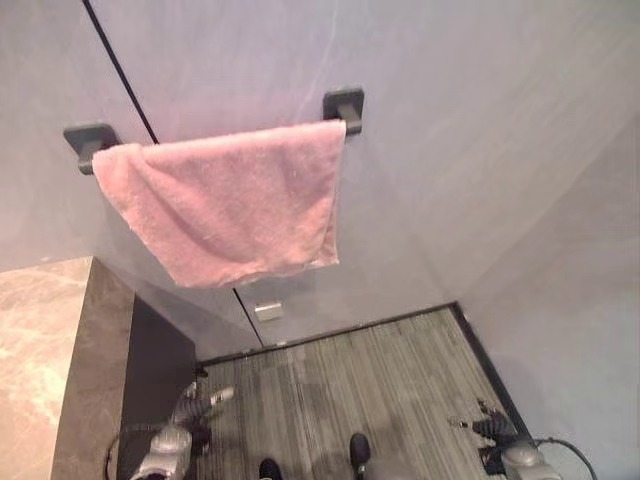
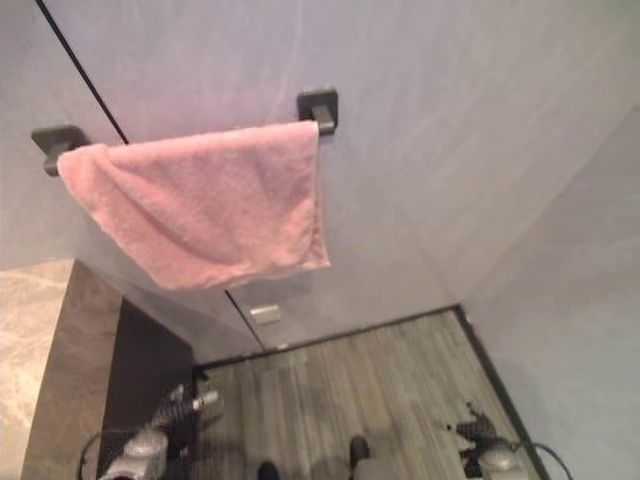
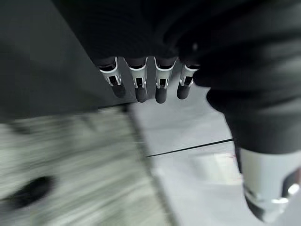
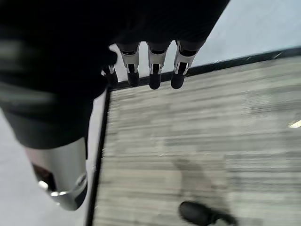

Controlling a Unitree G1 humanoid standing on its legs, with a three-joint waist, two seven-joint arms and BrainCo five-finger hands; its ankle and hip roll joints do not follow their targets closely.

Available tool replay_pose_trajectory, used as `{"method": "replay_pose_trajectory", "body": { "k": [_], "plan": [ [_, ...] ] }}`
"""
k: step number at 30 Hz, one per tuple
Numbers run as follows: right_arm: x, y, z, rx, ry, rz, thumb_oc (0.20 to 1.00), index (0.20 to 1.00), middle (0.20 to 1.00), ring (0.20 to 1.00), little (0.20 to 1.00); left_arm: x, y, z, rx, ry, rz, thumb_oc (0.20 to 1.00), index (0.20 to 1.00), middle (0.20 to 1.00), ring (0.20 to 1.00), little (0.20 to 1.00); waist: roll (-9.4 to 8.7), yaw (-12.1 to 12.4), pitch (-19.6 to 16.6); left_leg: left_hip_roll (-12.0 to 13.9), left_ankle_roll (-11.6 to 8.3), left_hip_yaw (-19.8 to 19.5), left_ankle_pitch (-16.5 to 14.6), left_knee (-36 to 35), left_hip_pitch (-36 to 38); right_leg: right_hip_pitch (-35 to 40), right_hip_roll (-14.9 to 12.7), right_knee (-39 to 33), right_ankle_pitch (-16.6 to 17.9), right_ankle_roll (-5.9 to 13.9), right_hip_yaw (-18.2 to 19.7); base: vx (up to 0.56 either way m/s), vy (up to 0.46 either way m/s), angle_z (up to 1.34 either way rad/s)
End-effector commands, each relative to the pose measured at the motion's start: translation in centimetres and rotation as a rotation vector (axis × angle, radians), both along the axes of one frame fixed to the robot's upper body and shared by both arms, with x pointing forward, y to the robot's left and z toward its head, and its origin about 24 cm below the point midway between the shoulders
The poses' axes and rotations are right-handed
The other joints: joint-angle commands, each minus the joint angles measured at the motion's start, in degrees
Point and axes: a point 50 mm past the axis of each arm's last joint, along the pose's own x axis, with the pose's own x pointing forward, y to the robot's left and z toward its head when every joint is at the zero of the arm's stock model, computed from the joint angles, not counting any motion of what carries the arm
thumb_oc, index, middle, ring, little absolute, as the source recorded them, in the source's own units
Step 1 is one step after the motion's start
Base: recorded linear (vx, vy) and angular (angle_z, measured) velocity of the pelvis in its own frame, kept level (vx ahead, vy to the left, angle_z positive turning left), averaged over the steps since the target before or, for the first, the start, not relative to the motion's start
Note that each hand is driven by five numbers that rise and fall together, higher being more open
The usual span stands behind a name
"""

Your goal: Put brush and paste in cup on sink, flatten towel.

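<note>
Towel (image 1: 235, 205) hangs bunched, probably uneven, on rail (image 1: 345, 104); both robot hands (image 1: 190, 408) (image 1: 490, 428) are held low, fingers relaxed, empty; corners should be pulled level.

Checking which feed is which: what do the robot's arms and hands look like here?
Both match: silver-grey arms ending in a dark ribbed cover over wrist and hand back. The left hand and right hand each show a row of silver fingers with dark tips, plus a thick silver thumb set apart.

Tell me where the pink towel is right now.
The pink towel hangs over a dark wall-mounted rail in the upper left of the left eye view, above the marble counter; neither hand is on it.
</note>
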Motion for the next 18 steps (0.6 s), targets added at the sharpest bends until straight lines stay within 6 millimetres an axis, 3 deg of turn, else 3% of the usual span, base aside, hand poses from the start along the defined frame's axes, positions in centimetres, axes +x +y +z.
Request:
{"method": "replay_pose_trajectory", "body": {
  "k": [1, 5, 9, 18],
  "plan": [
    [-0.4, 0.1, -0.2, -0.015, 0.041, 0.085, 1.000, 1.000, 1.000, 1.000, 1.000, 1.2, 1.0, 0.8, 0.073, -0.030, -0.055, 1.000, 1.000, 1.000, 1.000, 1.000, -3.19, -0.25, -2.13, -3.57, -1.86, -2.11, -0.18, 1.92, -1.90, 3.54, -2.72, -2.93, 0.15, 4.00, 2.47, 0.04, -0.149, 0.16],
    [-2.1, 0.9, -1.0, 0.037, 0.055, 0.054, 1.000, 1.000, 1.000, 1.000, 1.000, -0.6, 0.7, -0.2, 0.082, 0.043, -0.055, 1.000, 1.000, 1.000, 1.000, 1.000, -3.18, -0.86, -2.72, -2.90, -2.62, -2.50, 1.22, 0.14, -0.65, 4.25, -2.19, -3.25, -0.07, 3.37, 1.89, 0.02, -0.077, 0.11],
    [-3.6, 1.6, -1.8, 0.057, 0.094, 0.021, 1.000, 1.000, 1.000, 1.000, 1.000, -1.2, 0.3, -0.5, 0.074, 0.054, -0.049, 1.000, 1.000, 1.000, 1.000, 1.000, -2.90, -0.99, -2.99, -2.25, -3.44, -3.15, 2.93, -1.65, -0.30, 4.74, -1.77, -3.85, -0.06, 3.06, 1.18, 0.00, -0.058, 0.01],
    [-4.6, 2.2, -2.4, 0.049, 0.157, 0.068, 1.000, 1.000, 1.000, 1.000, 1.000, -0.9, -0.1, -0.5, 0.015, 0.021, 0.018, 1.000, 1.000, 1.000, 1.000, 1.000, -2.28, -1.45, -3.56, -1.30, -4.27, -3.92, 3.96, -2.83, -0.49, 5.43, -1.71, -5.47, 0.34, 2.97, -0.07, 0.00, -0.027, 0.09]
  ]
}}
